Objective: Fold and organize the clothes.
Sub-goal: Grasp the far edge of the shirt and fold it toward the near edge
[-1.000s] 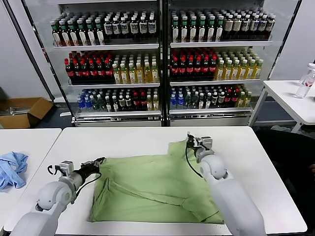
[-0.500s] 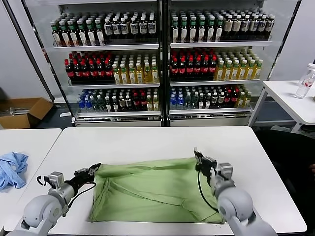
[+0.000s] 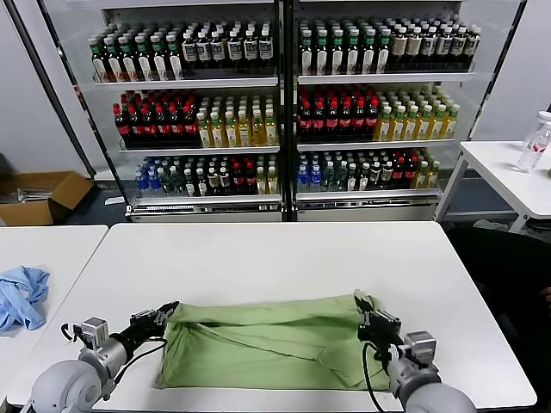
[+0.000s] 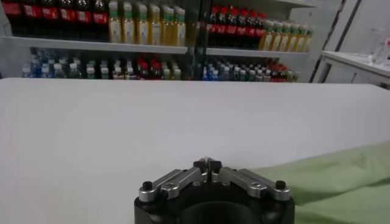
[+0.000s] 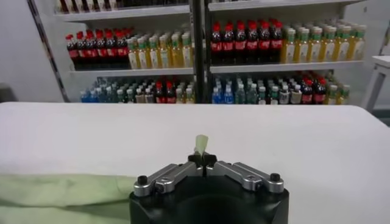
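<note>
The light green polo shirt [image 3: 267, 344] lies on the white table [image 3: 258, 258] near its front edge, with its far part folded toward me. Its collar, buttons and chest print are hidden. My left gripper [image 3: 169, 308] is shut at the fold's left corner, low over the table. In the left wrist view its jaws [image 4: 208, 163] are closed and the shirt [image 4: 329, 176] lies beside them. My right gripper [image 3: 366, 307] is shut on the fold's right corner. In the right wrist view a tip of green fabric [image 5: 200, 144] sticks out of the closed gripper [image 5: 202, 159].
A light blue cloth [image 3: 21, 292] lies on the separate table at the left. Drink coolers full of bottles [image 3: 284, 112] stand behind the table. A side table with a bottle [image 3: 534, 142] is at the right, and a cardboard box [image 3: 39, 194] sits on the floor at the left.
Both grippers have moved toward me with the shirt's far edge, folding the far part over the near part. The raised right corner is still up.
</note>
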Motion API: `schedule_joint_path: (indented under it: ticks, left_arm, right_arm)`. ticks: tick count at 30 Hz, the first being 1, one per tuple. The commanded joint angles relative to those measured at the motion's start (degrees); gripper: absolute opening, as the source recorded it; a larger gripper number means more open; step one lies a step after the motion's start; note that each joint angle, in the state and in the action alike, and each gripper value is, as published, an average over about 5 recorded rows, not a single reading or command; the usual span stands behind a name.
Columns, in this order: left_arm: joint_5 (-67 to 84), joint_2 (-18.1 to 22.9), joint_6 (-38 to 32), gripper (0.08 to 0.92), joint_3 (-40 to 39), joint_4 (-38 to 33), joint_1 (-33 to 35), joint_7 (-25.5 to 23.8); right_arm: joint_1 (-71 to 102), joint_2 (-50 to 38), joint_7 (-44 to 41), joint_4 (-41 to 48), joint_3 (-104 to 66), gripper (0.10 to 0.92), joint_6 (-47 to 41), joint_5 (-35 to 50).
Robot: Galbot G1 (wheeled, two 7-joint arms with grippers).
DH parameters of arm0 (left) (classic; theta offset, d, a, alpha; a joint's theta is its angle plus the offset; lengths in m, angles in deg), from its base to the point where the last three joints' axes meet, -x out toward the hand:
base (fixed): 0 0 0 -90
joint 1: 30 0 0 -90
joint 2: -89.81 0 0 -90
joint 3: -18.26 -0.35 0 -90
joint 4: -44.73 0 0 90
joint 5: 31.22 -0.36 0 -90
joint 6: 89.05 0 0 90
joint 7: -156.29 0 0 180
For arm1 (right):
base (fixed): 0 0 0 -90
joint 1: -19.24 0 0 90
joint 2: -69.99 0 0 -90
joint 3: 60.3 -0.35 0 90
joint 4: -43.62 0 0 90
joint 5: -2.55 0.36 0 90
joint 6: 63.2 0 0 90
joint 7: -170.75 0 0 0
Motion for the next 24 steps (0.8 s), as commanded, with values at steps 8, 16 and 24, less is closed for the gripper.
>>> schedule_joint_path:
  ticks: [8,16,24]
  left_arm:
    - [-3.3,-0.5,5.1,0.086,1.6,-1.9,2.0,-3.8]
    - [-9.3,-0.3,5.9,0.086,1.9,-1.1,2.1,-5.2]
    - [-8.8,0.1,3.9,0.115,2.4,-2.1,2.2,-3.0]
  right_arm:
    - [8.8,0.0,-0.1,-4.0,-1.3,0.105,-0.1,-3.2]
    - [9.8,0.3,-0.2,-3.4,-1.7,0.105,0.0,-7.1]
    - [10.7,0.4,-0.6,-4.5,-1.3,0.118,-0.4,-8.0]
